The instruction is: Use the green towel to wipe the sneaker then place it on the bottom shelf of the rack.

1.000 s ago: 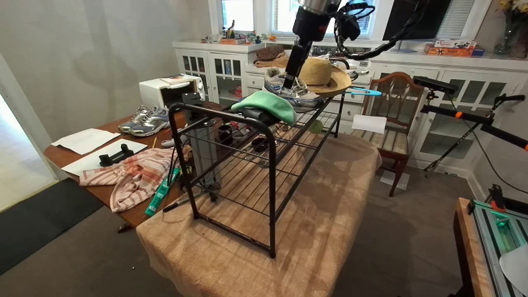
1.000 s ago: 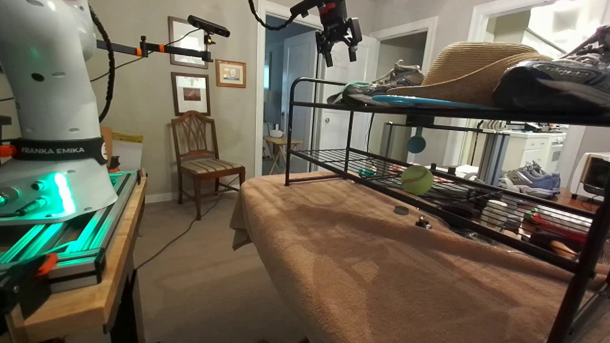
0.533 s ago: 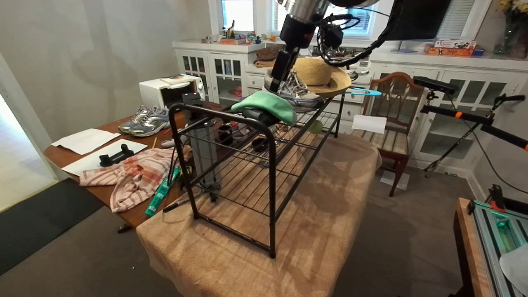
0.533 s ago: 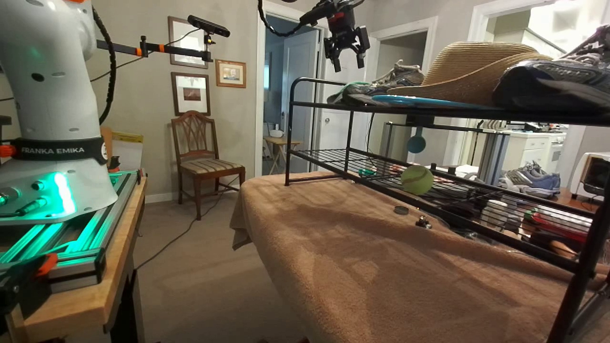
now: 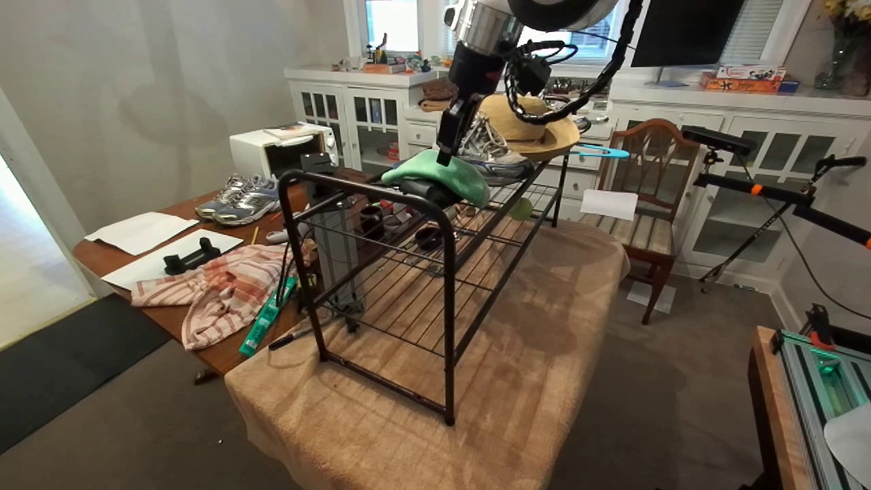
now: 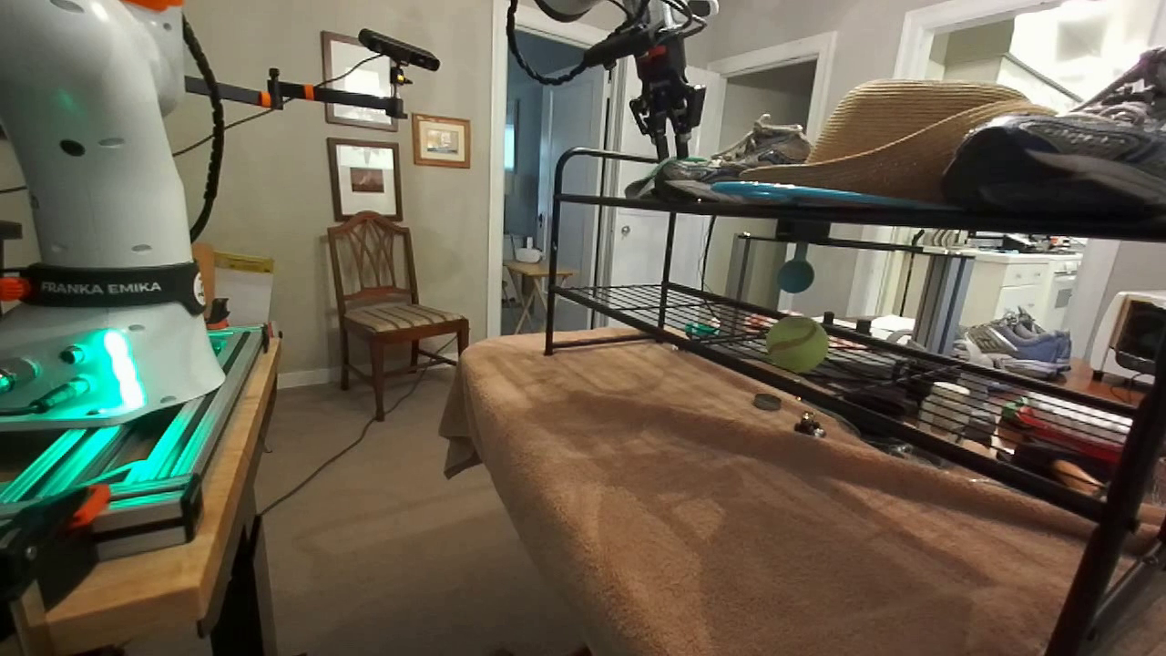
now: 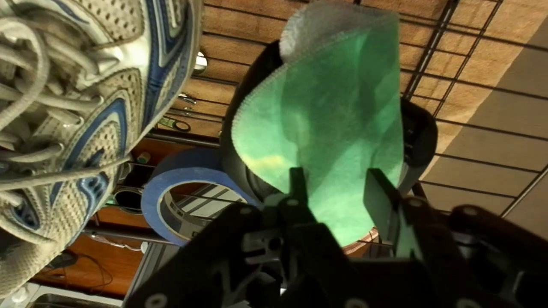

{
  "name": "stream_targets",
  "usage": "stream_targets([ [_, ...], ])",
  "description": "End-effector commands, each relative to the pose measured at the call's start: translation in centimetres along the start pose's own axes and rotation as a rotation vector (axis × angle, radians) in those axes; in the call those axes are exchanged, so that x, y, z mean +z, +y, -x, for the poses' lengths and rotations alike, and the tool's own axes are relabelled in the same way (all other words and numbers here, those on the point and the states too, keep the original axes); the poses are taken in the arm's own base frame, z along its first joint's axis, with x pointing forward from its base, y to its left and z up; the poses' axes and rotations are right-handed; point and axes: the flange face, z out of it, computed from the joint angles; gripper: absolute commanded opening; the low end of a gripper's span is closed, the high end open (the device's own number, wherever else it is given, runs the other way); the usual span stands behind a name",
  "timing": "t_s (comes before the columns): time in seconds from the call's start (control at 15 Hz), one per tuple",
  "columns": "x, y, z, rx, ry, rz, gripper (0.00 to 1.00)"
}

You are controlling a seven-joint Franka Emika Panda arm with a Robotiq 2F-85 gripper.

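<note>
Hovering with the tool [image 7: 336,175] half-spread over the green towel [image 7: 342,98], seeing a black object [image 7: 421,137] under it! Spotting a blue-trimmed sneaker [image 7: 107,85] beside it atop the rack [image 5: 449,306], then a straw hat [image 6: 911,128], then a dark sneaker [image 6: 1038,164]. Glimpsing flowers [image 5: 844,10] in a vase [image 5: 830,68] beyond.

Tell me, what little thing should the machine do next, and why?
Probably close the end effector on the green towel: its fingers stand apart with the towel showing between them, and wiping needs it gripped first. Whether they touch it is unclear.
</note>
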Motion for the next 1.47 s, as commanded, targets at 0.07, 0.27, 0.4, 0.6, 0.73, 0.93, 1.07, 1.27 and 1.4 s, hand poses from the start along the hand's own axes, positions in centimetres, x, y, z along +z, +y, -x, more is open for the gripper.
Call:
stream_targets([
  [0.07, 0.4, 0.4, -0.8, 0.001, 0.002, -0.018, 0.04],
  [0.27, 0.6, 0.5, -0.8, 0.008, -0.002, -0.024, 0.0],
  [0.4, 0.6, 0.4, -0.7, 0.014, -0.007, -0.033, 0.01],
  [0.6, -1.1, -0.6, -0.5, 0.031, -0.026, -0.043, 0.01],
  [0.73, -2.7, -1.5, -0.2, 0.029, -0.042, -0.057, 0.01],
  [0.93, -5.4, -2.1, 0.3, 0.033, -0.042, -0.077, 0.01],
  [1.07, -7.3, -1.8, 0.7, 0.053, -0.031, -0.078, 0.01],
  [1.27, -10.3, -1.1, 1.5, 0.083, -0.018, -0.091, 0.01],
  [1.4, -12.4, -0.6, 2.7, 0.088, -0.027, -0.117, 0.01],
])
